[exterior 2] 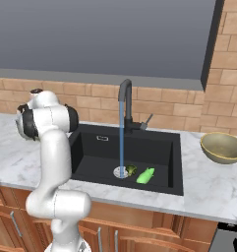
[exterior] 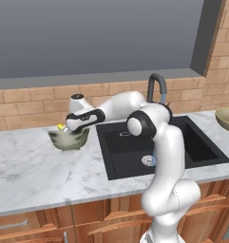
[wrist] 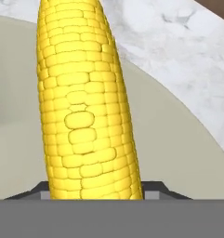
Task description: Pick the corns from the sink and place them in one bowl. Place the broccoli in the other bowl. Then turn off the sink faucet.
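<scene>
White robot arm [exterior: 158,142] reaching left, out over the wide round pale grey bowl with the cream inside [exterior: 68,139]. Dark two-finger gripper [exterior: 64,127] right above that bowl. Jaws shut tight on the long yellow bumpy corn cob [wrist: 83,100], holding it by one end. Cob sticking straight out from the jaws in the hand view, with the cream inside of the bowl [wrist: 174,153] under it. Just a small bit of yellow [exterior: 61,126] peeking out at the gripper in the left base view. Cannot tell if the cob touches the bowl yet.

Pale bowl sitting on the white and grey marble table [exterior: 35,166], just to the left of the black square sink [exterior 2: 162,152]. Round olive-tan bowl with the yellowish rim [exterior 2: 223,146] far over on the other side of the sink, on the table too.

Down in the sink, near the round silver drain [exterior 2: 120,172]: a small dark green bumpy broccoli [exterior 2: 131,170] and a smooth bright light-green vegetable [exterior 2: 145,175], lying just beside each other. Broccoli right next to the drain.

Tall black bent faucet [exterior 2: 125,101] at the back of the sink, with a thin blue stream of water [exterior 2: 121,138] running down onto the drain. Small lever [exterior 2: 147,120] poking out at its side.

Tan brick wall [exterior 2: 179,106] behind the table, brown wooden cupboards [exterior: 49,220] below.
</scene>
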Available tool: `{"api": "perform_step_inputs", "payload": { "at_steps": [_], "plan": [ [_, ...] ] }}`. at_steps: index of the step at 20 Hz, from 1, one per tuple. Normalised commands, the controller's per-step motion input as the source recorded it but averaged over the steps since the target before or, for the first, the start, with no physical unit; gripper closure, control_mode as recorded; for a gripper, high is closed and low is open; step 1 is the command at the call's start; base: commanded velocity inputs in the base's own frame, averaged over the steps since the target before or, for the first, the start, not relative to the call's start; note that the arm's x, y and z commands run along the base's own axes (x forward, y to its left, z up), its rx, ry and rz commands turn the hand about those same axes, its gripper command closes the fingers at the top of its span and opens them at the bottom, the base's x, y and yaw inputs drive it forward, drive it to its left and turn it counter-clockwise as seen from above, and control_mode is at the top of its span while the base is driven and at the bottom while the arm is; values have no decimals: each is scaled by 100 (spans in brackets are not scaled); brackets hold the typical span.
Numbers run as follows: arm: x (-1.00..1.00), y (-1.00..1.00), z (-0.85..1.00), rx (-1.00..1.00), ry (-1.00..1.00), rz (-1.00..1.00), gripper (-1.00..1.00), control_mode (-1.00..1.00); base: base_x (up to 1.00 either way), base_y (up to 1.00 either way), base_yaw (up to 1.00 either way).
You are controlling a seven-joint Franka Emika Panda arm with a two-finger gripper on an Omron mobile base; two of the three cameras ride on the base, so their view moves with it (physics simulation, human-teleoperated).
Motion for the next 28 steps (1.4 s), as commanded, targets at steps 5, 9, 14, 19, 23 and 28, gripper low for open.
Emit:
{"api": "perform_step_inputs", "payload": {
  "at_steps": [5,9,14,19,23,28],
  "plan": [
    [-4,1,0,-1,-1,0,-100,-100,0,0,0],
    [-14,-33,6,3,-4,0,-100,-100,0,0,0],
    [-23,-53,21,7,-8,0,-100,-100,0,0,0],
    [-53,-70,50,14,-23,0,-100,-100,0,0,0],
    [-59,-79,60,18,-23,0,-100,-100,0,0,0],
    [-54,-88,46,17,-19,-4,-100,-100,0,0,0]
  ]
}}
